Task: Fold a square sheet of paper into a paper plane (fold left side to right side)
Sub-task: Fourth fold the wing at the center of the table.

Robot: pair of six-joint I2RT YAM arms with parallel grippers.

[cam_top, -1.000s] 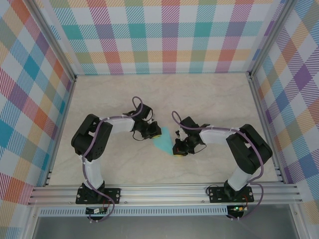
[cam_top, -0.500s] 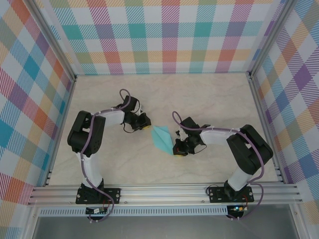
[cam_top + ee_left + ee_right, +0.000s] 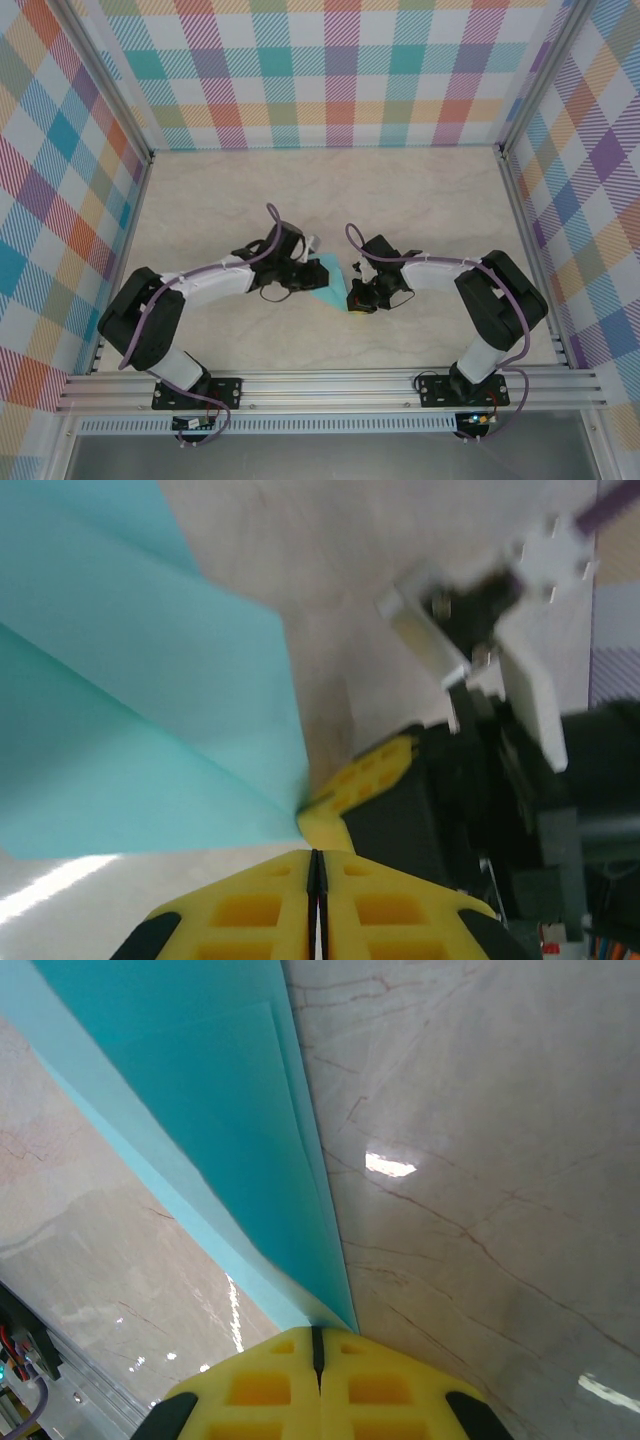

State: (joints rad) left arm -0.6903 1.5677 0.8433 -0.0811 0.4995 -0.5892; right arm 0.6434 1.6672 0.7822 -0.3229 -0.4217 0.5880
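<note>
Dragging now could tear the paper plane [image 3: 230, 1140]: right pincer [image 3: 318, 1345] is clamped shut on its tip, left pincer [image 3: 315, 868] closed, seemingly empty, crowding it.

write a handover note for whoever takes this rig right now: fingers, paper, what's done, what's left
Left gripper: fingers shut, over the left part of the paper plane; I cannot tell whether they press on it.
Right gripper: fingers shut on the plane's narrow tip.
Paper plane: on the table, mid-table between the two grippers.
Done: the sheet is already folded into a pointed, layered shape.
Left: probably firming the creases, then letting go. Check the fold before releasing.
</note>
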